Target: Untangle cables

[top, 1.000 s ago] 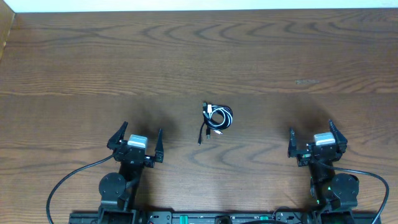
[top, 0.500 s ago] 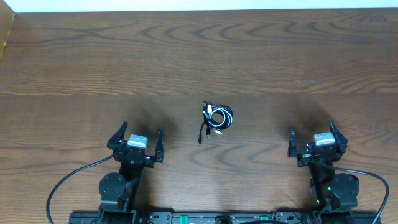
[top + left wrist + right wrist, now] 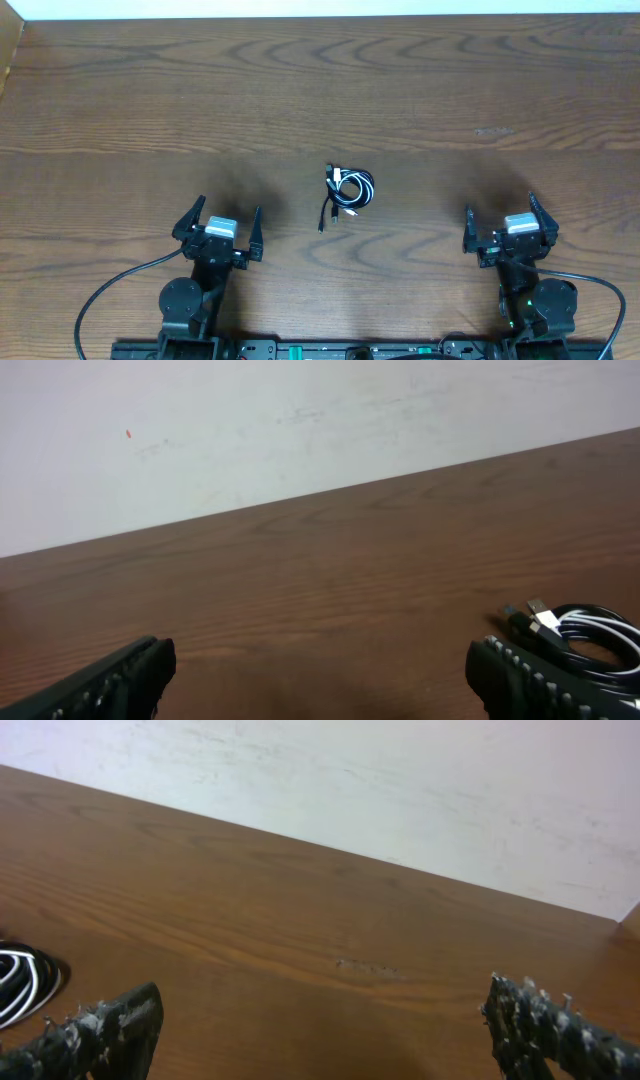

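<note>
1. Setting: brown wood-grain table (image 3: pixel 320 80), with a pale wall (image 3: pixel 300 420) beyond its far edge.
2. The cables (image 3: pixel 348 190) form one small bundle of black and white cord, lying flat near the table centre in the overhead view. The coil sits on the 3 o'clock side and the plug ends at 12. A loose black tail trails toward 7. The long axis runs roughly 12 to 6.
3. Left gripper (image 3: pixel 229 207): jaws spread wide, nothing between them, well apart from the bundle. The bundle lies at about 2–3 o'clock from it.
4. Right gripper (image 3: pixel 499 205): jaws also spread and empty. The bundle lies at about 9–10 o'clock, farther off.
5. Judgement: the left arm is nearer and the tail points its way, so it looks best placed to reach first.
</note>
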Controlling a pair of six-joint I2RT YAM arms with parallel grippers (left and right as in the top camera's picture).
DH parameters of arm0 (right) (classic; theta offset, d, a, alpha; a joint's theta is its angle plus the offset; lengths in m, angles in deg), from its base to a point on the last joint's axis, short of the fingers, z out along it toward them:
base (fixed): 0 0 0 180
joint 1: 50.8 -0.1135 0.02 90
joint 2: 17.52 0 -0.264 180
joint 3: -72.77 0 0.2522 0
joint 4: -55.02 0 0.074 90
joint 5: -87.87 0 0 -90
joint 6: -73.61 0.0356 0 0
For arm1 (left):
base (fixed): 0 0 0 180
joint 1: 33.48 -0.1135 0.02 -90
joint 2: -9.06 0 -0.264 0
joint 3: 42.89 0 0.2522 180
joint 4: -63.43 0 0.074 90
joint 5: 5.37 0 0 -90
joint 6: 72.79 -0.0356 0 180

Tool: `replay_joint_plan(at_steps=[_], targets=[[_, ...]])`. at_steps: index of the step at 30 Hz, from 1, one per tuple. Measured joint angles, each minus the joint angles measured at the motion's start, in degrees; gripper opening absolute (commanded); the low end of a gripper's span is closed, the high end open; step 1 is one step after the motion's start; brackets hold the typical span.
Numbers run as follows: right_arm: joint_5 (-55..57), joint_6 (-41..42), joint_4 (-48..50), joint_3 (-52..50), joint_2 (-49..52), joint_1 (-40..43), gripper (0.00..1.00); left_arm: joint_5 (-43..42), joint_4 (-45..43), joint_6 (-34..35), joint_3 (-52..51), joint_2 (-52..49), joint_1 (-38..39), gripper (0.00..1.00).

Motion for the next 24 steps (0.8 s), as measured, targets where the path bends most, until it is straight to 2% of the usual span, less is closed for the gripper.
replay_joint_plan(at_steps=[24], targets=[[-1.2,0.0,0.9,0.0,0.0,0.0,0.99,0.0,0.0,0.0,0.0,0.0,0.0,0.98]])
